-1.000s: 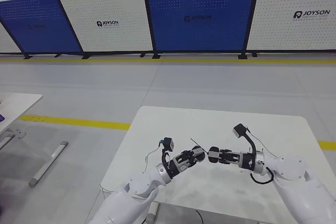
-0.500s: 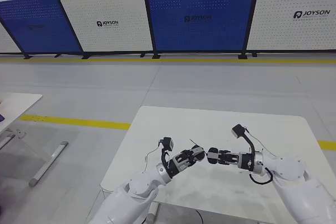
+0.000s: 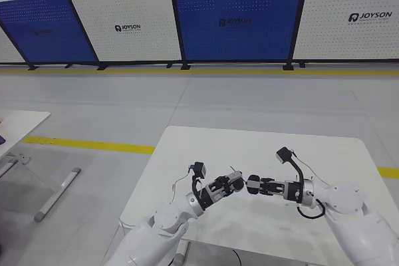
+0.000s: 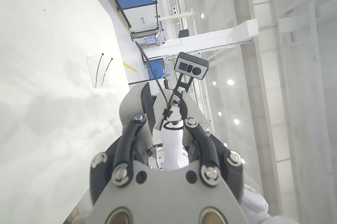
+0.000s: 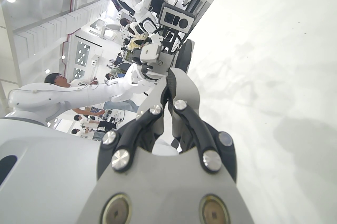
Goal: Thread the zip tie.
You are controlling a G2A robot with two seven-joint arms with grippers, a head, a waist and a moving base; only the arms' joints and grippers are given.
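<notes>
Far back, the white wall panels [image 3: 126, 30] and the blue wall panels [image 3: 236, 26] each have a small line of print on them.

Both arms are over the white tabletop [image 3: 206, 143]. They bend in, so the two tools are tip to tip, very close, above its near half. The left tool [image 3: 238, 178] points right and the right tool [image 3: 251, 184] points left.

The left tool's fingers [image 4: 146, 103] are apart, with a gap between them. The thin black zip tie [image 4: 155, 77] stands in that gap and sticks up past the fingertips. The right tool's fingers [image 5: 171, 82] are pressed tight together. I cannot tell if they pinch the low end of the zip tie.

Two spare ties [image 4: 99, 69] lie flat on the tabletop, side by side, well apart from the tools.

A second ago the top end of the zip tie leaned a little more to the left. The arms have hardly moved.
</notes>
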